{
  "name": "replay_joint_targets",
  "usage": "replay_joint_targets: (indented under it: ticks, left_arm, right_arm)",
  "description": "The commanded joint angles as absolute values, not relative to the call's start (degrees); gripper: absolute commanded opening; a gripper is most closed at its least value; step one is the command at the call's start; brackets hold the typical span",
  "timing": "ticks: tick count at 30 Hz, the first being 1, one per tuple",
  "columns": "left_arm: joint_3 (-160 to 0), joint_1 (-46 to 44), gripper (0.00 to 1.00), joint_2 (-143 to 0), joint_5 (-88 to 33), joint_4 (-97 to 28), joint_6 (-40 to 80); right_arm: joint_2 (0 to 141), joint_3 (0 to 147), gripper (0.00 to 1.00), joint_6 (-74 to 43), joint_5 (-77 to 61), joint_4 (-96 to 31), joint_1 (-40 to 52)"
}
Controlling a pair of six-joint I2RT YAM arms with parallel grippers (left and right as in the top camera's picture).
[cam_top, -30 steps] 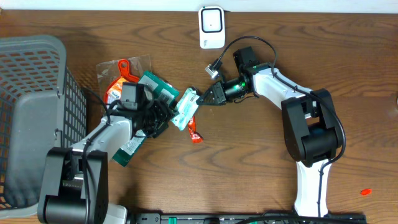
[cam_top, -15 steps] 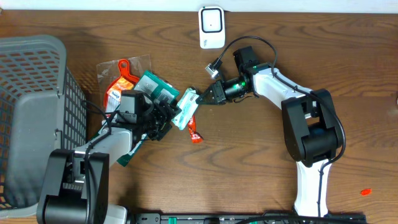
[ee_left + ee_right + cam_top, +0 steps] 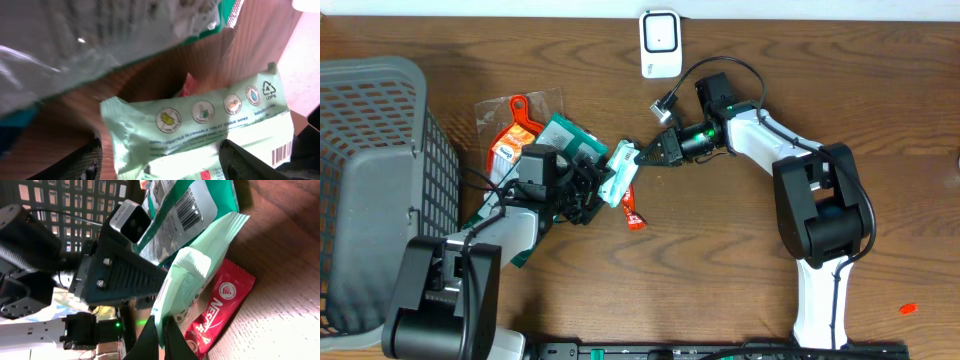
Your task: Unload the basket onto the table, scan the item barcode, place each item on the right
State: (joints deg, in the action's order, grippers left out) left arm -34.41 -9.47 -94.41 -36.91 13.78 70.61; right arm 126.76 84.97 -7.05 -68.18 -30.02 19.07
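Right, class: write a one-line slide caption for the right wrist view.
Right gripper pinches a pale green packet by its edge, beside a red sachet on the wooden table.

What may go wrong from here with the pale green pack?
The right gripper pinches only the thin edge of the pale green pack; it may slip out.
The left gripper stands open around the pack, and the barcode sits close to one finger, so closing could cover it.
The red sachet lies under the pack and may get dragged.
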Motion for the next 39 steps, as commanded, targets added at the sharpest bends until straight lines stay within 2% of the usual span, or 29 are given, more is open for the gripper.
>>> replay_joint_targets:
  ticks: [1, 3, 6, 14, 19, 26, 28, 30, 33, 36, 37, 39]
  left_arm:
    - [-33.95, -11.38, 0.75, -95.18, -36.1, 15.09, 75.07]
    - [-33.95, -12.25, 0.73, -95.18, -34.28, 16.03, 75.4]
    - [-33.95, -12.62, 0.58, -95.18, -31.55, 16.49, 75.96]
    - [-33.95, -12.62, 0.55, -95.18, -30.79, 21.58, 75.48]
    - [-33.95, -12.62, 0.39, -95.18, -30.79, 23.33, 75.09]
    - [-33.95, -12.62, 0.11, -95.18, -30.81, 23.29, 74.56]
    - [-33.95, -12.62, 0.09, -95.18, -30.79, 23.29, 74.15]
    - [-33.95, -12.62, 0.13, -95.18, -30.79, 23.31, 72.75]
    - [-33.95, -12.62, 0.44, -95.18, -30.85, 23.2, 68.49]
    - [-33.95, -12.45, 0.64, -95.18, -30.79, 23.09, 67.9]
    - [-33.95, -12.08, 0.68, -95.18, -30.76, 23.11, 67.88]
    - [-33.95, -11.05, 0.68, -95.18, -30.79, 23.29, 66.28]
  right_arm:
    - [127.2, 85.52, 0.01, -7.94, -71.02, -29.65, 18.63]
    - [127.2, 85.52, 0.01, -8.16, -71.02, -29.65, 18.63]
    - [127.2, 85.52, 0.01, -8.16, -71.05, -29.67, 18.63]
    - [127.2, 85.52, 0.01, -8.12, -73.63, -29.3, 18.63]
    - [127.2, 85.52, 0.01, -8.14, -73.6, -29.32, 18.61]
    - [127.2, 85.52, 0.01, -8.14, -73.58, -29.32, 18.44]
    - [127.2, 85.52, 0.01, -8.14, -73.58, -29.32, 18.41]
    - [127.2, 85.52, 0.01, -8.14, -73.58, -29.3, 18.33]
    - [127.2, 85.52, 0.01, -8.8, -73.63, -28.93, 18.13]
    - [127.2, 85.54, 0.01, -9.67, -74.89, -28.27, 17.89]
    - [127.2, 85.56, 0.01, -9.67, -76.27, -27.9, 17.85]
    - [127.2, 85.56, 0.01, -9.67, -78.83, -27.11, 17.69]
